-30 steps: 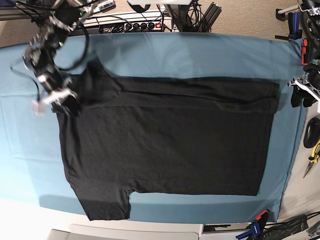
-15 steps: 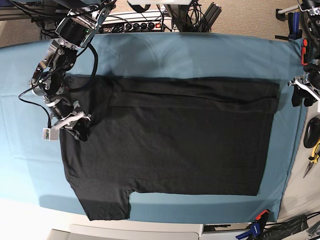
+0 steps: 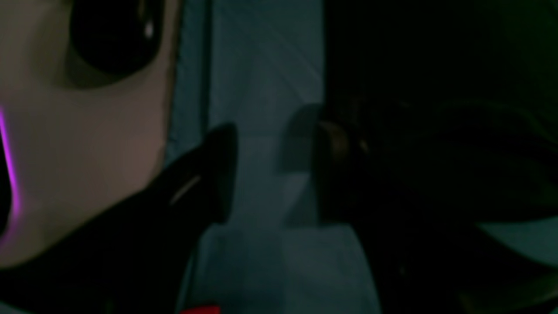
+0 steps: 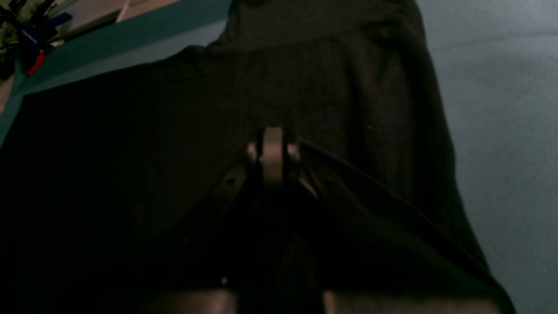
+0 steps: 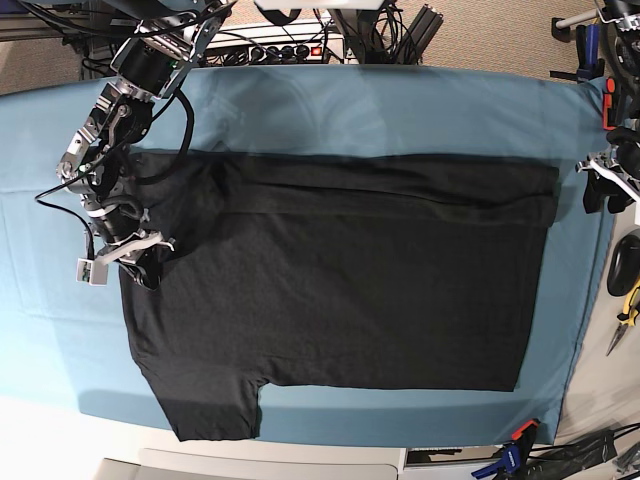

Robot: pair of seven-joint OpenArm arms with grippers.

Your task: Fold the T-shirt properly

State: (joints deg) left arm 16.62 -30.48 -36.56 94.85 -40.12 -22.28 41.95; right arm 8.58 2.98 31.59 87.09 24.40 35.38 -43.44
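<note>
The black T-shirt (image 5: 340, 290) lies flat on the teal cloth (image 5: 400, 110), plain side up, with its far long edge folded in as a band. One sleeve sticks out at the near left. My right gripper (image 5: 140, 268) is raised over the shirt's left edge, shut on black fabric. In the right wrist view the closed fingertips (image 4: 273, 148) pinch the T-shirt (image 4: 305, 74), and a taut ridge of cloth runs off to the lower right. My left gripper (image 5: 607, 190) hangs off the table's right edge, open, with only teal cloth (image 3: 261, 87) between its fingers (image 3: 218, 174).
Cables and a power strip (image 5: 270, 45) line the back edge. Pliers and tools (image 5: 625, 300) sit off the right side, an orange clamp (image 5: 608, 105) grips the right corner, and clamps (image 5: 515, 450) hold the near right corner.
My right arm has carried the far left sleeve toward the near side and still holds it up over the shirt's body. The left arm has stayed still.
</note>
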